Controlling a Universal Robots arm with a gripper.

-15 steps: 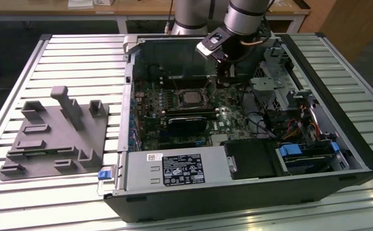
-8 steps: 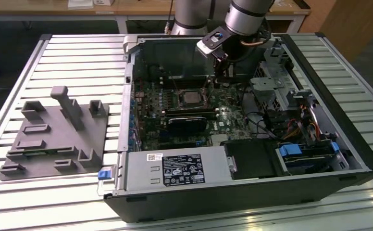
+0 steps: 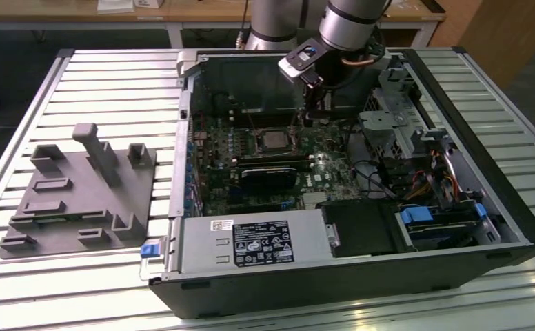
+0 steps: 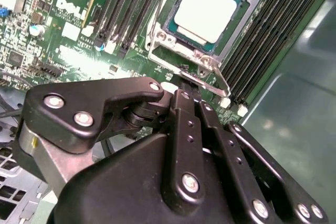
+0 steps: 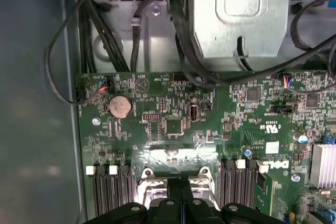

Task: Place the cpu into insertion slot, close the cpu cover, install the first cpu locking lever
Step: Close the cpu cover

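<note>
Claw (image 4: pixel 184 86) fingers together, nothing visibly gripped. Cpu (image 4: pixel 207 8) seated in insertion slot (image 4: pixel 184 36), just ahead of claw tips. Cpu cover (image 4: pixel 176 56) stands open beside chip, nearest claw tips.

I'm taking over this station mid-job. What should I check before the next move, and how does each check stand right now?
1. cpu lying flat, pale face up: ok.
2. cpu cover down around the chip: not yet, still raised.
3. Locking lever latched: cannot tell.
4. pincer shut, tip at the cover's edge: ok.
5. Cables away from the chip: ok.
</note>
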